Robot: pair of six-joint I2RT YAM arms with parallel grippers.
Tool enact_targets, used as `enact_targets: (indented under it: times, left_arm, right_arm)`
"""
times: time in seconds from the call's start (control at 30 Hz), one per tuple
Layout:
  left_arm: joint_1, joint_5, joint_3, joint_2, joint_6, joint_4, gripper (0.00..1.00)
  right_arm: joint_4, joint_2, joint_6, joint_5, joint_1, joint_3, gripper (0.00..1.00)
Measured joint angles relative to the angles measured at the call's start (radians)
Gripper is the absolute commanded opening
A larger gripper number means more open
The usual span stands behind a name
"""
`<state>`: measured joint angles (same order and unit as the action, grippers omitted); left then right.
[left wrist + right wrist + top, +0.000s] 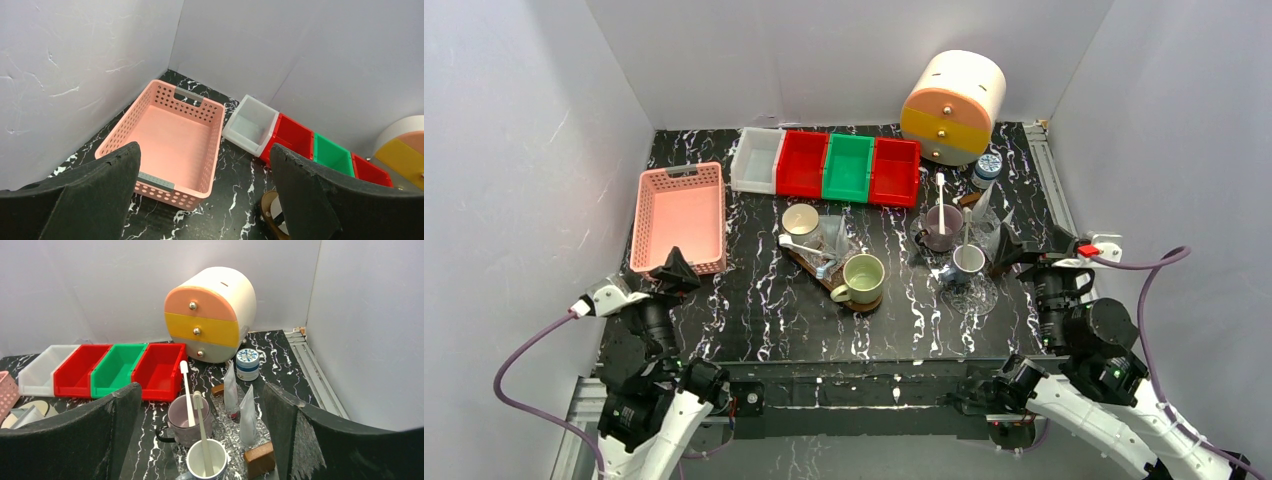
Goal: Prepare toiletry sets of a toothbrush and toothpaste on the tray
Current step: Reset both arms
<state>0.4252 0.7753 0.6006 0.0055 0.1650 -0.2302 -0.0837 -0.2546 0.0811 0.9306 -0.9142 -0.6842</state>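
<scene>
On the right stands a clear glass tray (235, 432) with wooden handles. Two white toothbrushes stand in mugs on it: one toothbrush (186, 387) in a purple mug (186, 430), the other (202, 437) in a white mug (206, 463). Two white toothpaste tubes (230, 390) (247, 415) stand cap-down beside the mugs. My right gripper (201, 390) hangs open in front of this tray, holding nothing. Another white toothbrush (802, 245) lies on a wooden board (819, 268) mid-table. My left gripper (206, 152) is open and empty near the pink basket's front corner.
A pink basket (170, 132) sits at the left. White (250, 125), red (292, 142), green (332, 155) and red (370, 171) bins line the back. A round drawer unit (212, 315) and a small jar (247, 363) stand back right. A beige cup (801, 220) and a green mug (862, 277) are on the board.
</scene>
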Motion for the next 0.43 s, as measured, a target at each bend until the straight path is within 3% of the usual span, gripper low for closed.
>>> enact_targets:
  times: [0.43]
  left_arm:
    - [0.0,-0.006,-0.048,0.0,-0.019,0.03,0.98]
  right_arm:
    - [0.0,0.001,0.004,-0.025,0.0,0.033,0.99]
